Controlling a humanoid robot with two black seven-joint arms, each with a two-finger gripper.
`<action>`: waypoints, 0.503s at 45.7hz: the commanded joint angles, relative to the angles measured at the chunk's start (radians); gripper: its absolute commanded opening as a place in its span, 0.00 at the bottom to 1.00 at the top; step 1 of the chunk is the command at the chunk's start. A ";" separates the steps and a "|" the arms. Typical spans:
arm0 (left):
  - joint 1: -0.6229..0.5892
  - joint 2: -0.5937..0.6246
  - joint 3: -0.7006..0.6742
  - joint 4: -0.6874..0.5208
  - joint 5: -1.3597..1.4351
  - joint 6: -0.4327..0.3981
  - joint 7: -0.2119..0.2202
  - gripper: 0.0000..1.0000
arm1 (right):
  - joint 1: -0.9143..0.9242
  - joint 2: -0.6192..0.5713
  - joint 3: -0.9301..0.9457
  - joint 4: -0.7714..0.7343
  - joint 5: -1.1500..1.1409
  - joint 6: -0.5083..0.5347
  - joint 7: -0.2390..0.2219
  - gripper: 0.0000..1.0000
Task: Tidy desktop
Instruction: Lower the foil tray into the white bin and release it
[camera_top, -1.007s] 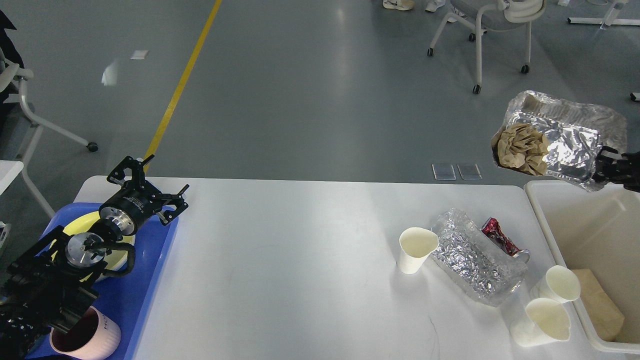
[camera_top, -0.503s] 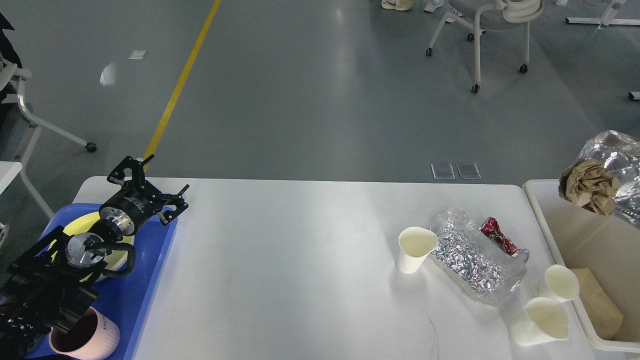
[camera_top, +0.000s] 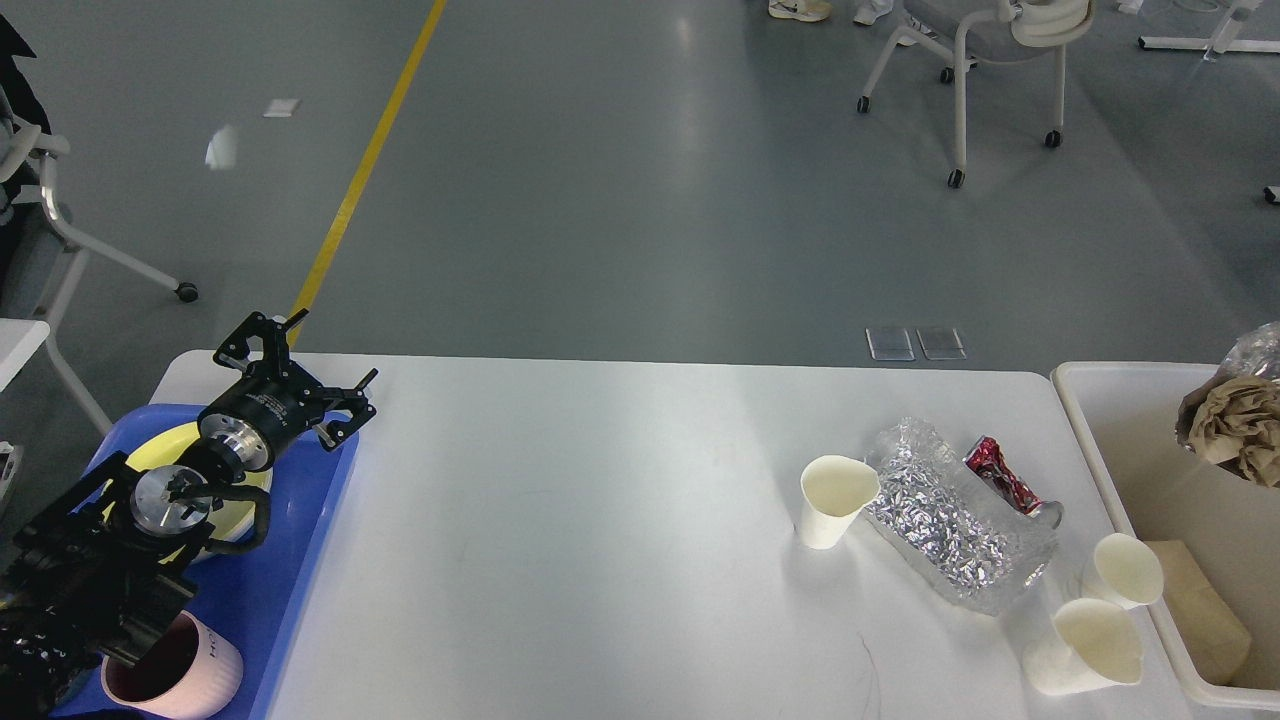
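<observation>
The desk (camera_top: 600, 520) is a wide white top that fills the lower half of the view. The rubbish still on it lies all at its right side: one paper cup (camera_top: 835, 500) standing just left of a crumpled foil tray (camera_top: 955, 525), a crushed red can (camera_top: 1005, 478) touching the far side of the foil, and two more paper cups (camera_top: 1105, 620) near the front right corner.

The foil tray lies with its long axis diagonal, from far-left to near-right, pointing toward the cream bin (camera_top: 1100, 455) that stands just beside the right edge of the desk. So the right arm is clearly the nearer one for these things, but the right claw is not in view.

The left claw (camera_top: 300, 375) hovers above the far corner of the blue tray (camera_top: 320, 530), well apart from the rubbish, with its fingers spread and nothing between them.

In the bin I see a flat brown paper piece (camera_top: 1195, 605) and, at the picture's edge, a foil container with a crumpled brown paper ball (camera_top: 1240, 435) in it; if it rests in the bin or is held above, I cannot tell. The blue tray holds a yellow plate (camera_top: 180, 440) and a pink cup (camera_top: 190, 675).
</observation>
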 joint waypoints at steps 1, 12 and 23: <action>0.000 0.000 0.000 0.000 0.000 0.000 0.000 1.00 | -0.012 0.001 0.003 0.001 0.000 -0.013 -0.001 0.68; 0.000 0.000 0.000 0.000 0.000 0.000 0.000 1.00 | -0.017 0.001 0.001 0.001 0.000 -0.013 -0.001 1.00; 0.000 0.000 0.000 0.000 0.000 0.000 0.000 1.00 | -0.006 -0.002 -0.003 0.000 -0.001 -0.013 -0.001 1.00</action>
